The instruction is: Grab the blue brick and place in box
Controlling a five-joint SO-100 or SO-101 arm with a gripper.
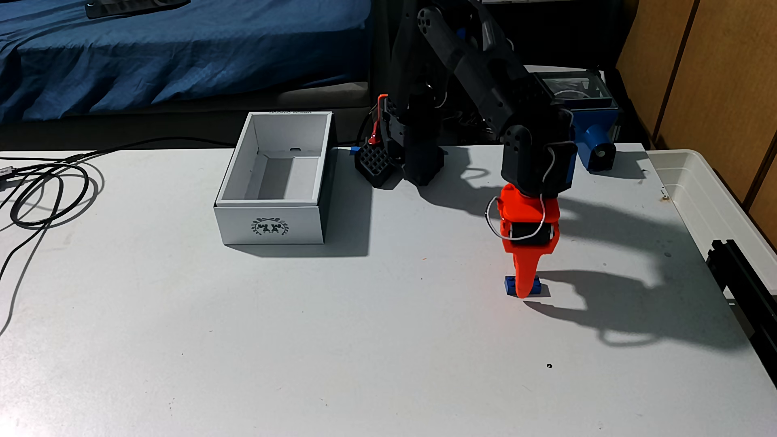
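Black arm [496,84] bent forward and down, orange gripper [524,294] vertical, tip at table level, jaw state unclear.

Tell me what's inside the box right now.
Nothing visible: the box shows bare white walls and floor. Its near wall hides the front strip of the floor. The brick is on the table at the tool.

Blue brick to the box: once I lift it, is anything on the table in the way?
Nothing visible. The gripper is down at the blue brick, and the table between it and the box, to the left in the fixed view, is bare. Only the box's own tall walls must be cleared.
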